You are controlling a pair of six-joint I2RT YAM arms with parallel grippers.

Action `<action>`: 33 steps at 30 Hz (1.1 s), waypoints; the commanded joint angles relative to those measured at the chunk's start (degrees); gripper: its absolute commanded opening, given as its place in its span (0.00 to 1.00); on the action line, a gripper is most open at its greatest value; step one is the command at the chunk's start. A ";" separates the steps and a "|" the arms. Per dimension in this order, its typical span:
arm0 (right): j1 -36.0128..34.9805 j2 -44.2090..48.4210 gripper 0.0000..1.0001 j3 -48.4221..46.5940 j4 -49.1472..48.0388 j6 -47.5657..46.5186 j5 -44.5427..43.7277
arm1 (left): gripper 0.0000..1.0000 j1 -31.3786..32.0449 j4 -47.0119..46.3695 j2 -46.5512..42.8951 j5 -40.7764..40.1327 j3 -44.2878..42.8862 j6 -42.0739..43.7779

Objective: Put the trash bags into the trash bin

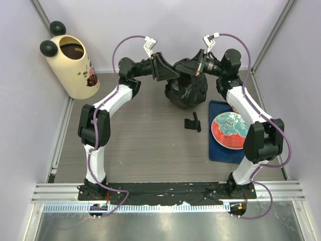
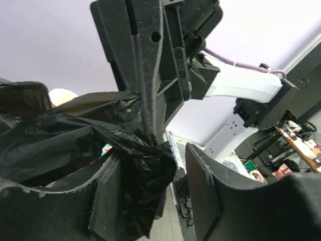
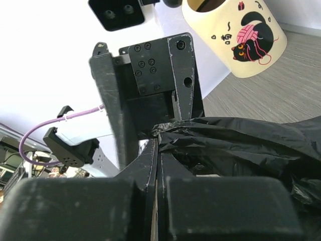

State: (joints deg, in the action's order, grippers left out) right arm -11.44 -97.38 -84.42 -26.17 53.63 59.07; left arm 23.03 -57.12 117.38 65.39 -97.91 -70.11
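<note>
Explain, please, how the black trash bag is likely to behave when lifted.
The trash bag looks crumpled and thin, so it will probably flop and sag rather than hold shape. Pinched only at a fold by the right gripper, it likely weighs little, but its glossy film may slip out.

Bright, even light from overhead; shadows on the table (image 1: pixel 150 145) are soft and short. The black trash bags (image 2: pixel 65 140) catch small glints. In the wrist views the pale walls (image 2: pixel 50 45) wash out and the nearest foreground blurs.
</note>
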 commanded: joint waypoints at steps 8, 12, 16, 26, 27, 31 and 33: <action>1.24 7.02 0.70 2.50 8.74 -6.84 1.40 | 0.00 0.09 20.73 -4.62 -3.41 0.00 16.67; 1.16 11.51 0.73 6.01 20.80 -23.09 -1.58 | 0.00 0.09 26.61 -5.67 -8.06 -0.18 16.85; 0.11 14.94 0.79 9.89 24.92 -32.22 -7.01 | 0.00 0.70 28.12 -7.43 -12.82 0.61 14.30; -3.94 14.59 0.79 11.56 16.69 -39.82 -16.69 | 0.00 3.34 27.42 -9.89 -18.53 2.54 6.83; -4.03 14.68 0.79 11.65 16.16 -39.83 -17.31 | 0.00 3.34 27.33 -10.07 -18.97 2.55 6.56; -5.43 15.91 0.79 12.61 12.90 -41.93 -19.86 | 0.00 3.60 26.71 -10.16 -19.86 2.64 5.07; -5.78 16.61 0.79 13.32 12.90 -43.95 -21.70 | 0.00 3.69 26.36 -10.24 -20.21 2.63 4.80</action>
State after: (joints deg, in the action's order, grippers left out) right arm -16.01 -83.55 -72.16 -8.32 14.66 42.24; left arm 26.68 -28.45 110.08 47.03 -95.15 -63.24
